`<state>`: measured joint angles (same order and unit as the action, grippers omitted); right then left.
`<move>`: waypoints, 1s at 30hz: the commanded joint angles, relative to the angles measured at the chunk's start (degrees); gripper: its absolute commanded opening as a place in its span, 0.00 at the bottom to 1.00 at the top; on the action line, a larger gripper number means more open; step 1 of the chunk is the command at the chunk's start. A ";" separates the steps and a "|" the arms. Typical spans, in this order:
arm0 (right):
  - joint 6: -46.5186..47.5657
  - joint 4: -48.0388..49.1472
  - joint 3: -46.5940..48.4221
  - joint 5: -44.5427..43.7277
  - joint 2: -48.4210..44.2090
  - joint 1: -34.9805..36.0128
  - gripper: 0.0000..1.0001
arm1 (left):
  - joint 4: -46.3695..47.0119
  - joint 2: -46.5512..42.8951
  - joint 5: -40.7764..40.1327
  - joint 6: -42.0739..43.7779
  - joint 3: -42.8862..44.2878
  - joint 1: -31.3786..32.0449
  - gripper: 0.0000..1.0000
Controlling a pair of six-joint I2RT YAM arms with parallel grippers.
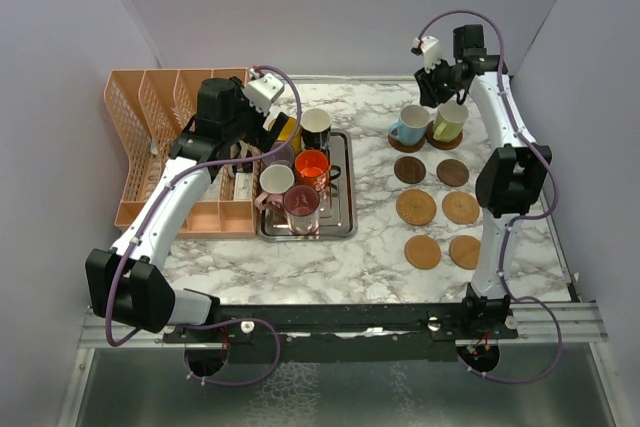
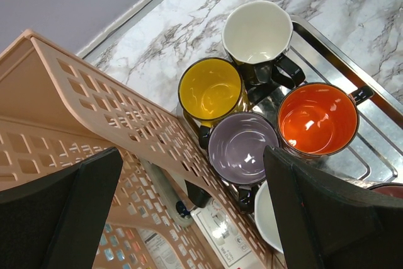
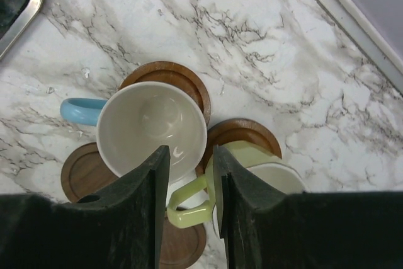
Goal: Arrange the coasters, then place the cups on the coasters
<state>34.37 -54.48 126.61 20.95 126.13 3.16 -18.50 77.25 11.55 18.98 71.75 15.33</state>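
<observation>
At the far left stands a peach plastic rack (image 1: 150, 147). Your left hand (image 2: 192, 155) hovers above the cups beside it, fully released and grasping nothing.

Below it, 6 cups crowd the steel tray (image 1: 342, 197), all upright. The yellow cup (image 2: 210, 89) and the black cup (image 2: 257, 31) are on the far side, with the purple cup (image 2: 242, 146) and the orange cup (image 2: 317, 118) next. The pink-white cup (image 1: 275, 182) and the maroon cup (image 1: 301, 204) are nearest. They look like glazed ceramic: stiff, slick, moderately light while empty, and liable to chip if knocked together. They sit touching or nearly so, so pinch 1 wall at the rim, 1 finger inside, or take a handle that faces outward.

Right of the tray, 6 bare coasters (image 1: 415, 207) lie in 3 pairs on the marble bench (image 1: 370, 257).

At the far right, the light blue cup (image 3: 151, 127) and the pale green cup (image 3: 261, 174) each rest on a coaster. Your right hand (image 3: 190, 150) is above and behind them with its jaws slightly parted. It is not pinching either handle.
</observation>
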 commanded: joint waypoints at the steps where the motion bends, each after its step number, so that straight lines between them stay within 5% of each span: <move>1: -9.07 1.57 -3.16 -4.44 -3.96 -0.35 0.35 | 0.56 -0.18 2.15 -0.13 -0.64 -0.40 0.99; 30: -17.49 3.65 -6.85 -10.91 -1.73 0.43 0.32 | 0.71 -0.29 2.60 -0.15 -0.91 -0.39 0.99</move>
<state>18.06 -52.58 118.63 11.16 123.35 3.29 -18.50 77.25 12.64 18.96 71.44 15.33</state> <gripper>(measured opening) 0.320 0.991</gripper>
